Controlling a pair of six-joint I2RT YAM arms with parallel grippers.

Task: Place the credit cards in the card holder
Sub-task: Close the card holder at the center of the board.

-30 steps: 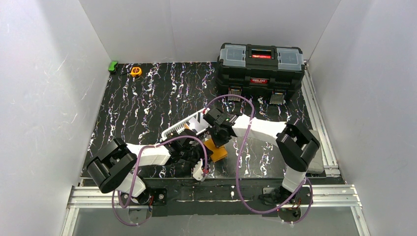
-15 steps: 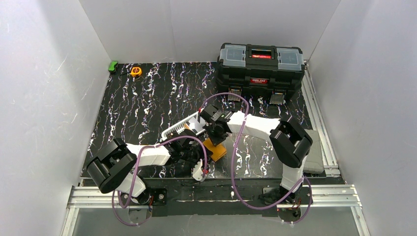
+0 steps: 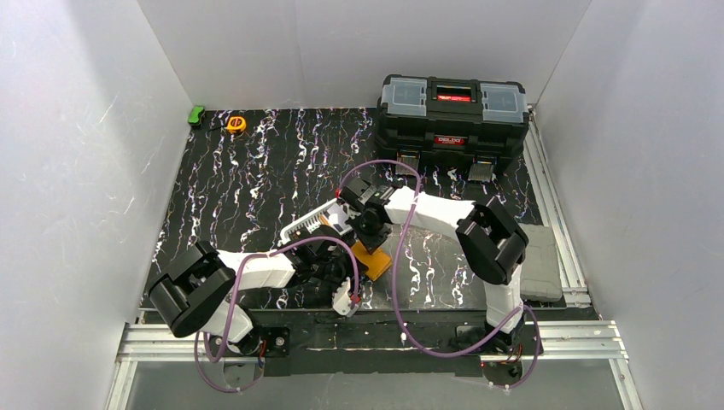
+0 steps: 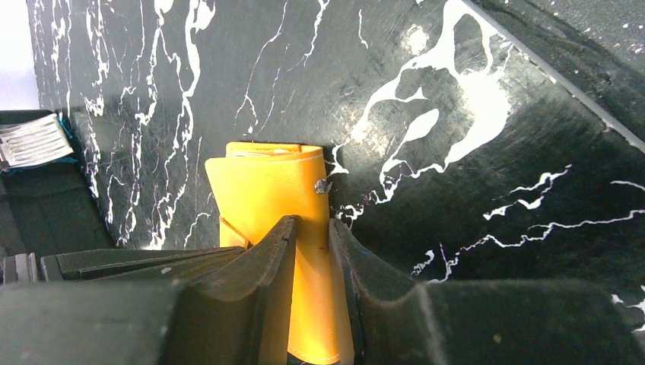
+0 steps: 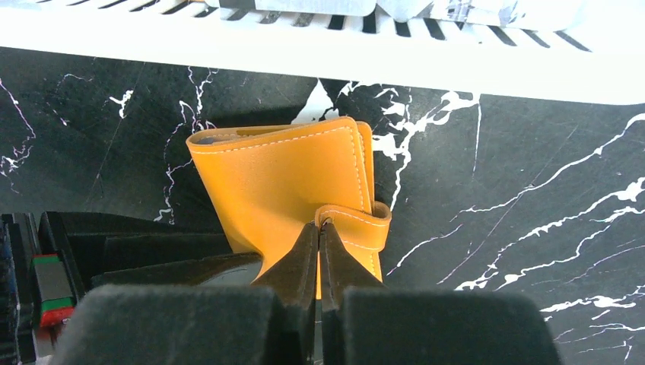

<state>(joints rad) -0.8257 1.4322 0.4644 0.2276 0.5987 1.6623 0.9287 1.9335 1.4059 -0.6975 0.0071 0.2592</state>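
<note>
The card holder [image 5: 281, 182] stands on edge on the table [image 3: 256, 171], half folded, just in front of the white slotted basket [image 5: 380, 38] and between my two arms. I have the left gripper [image 4: 312, 228] closed to a narrow gap on one orange leaf, leather filling the space between the jaws. As I read it, that grip is the anchor: it keeps the light wallet from sliding or tipping while the other arm works on it.

The right gripper [image 5: 319, 226] has its jaws pressed fully together, tips right at the snap tab [image 5: 361, 224], which curls back over the folded edge. I cannot tell whether the tab's edge is nipped between the tips or they only rest against it. Either way, I judge the point of being there is to peel the tab away and swing the leaves apart so the pockets face up.

I cannot pick out the credit cards with any certainty. Pale shapes show through the basket's slots, too blurred to name. No card is in the holder that I can see.
</note>
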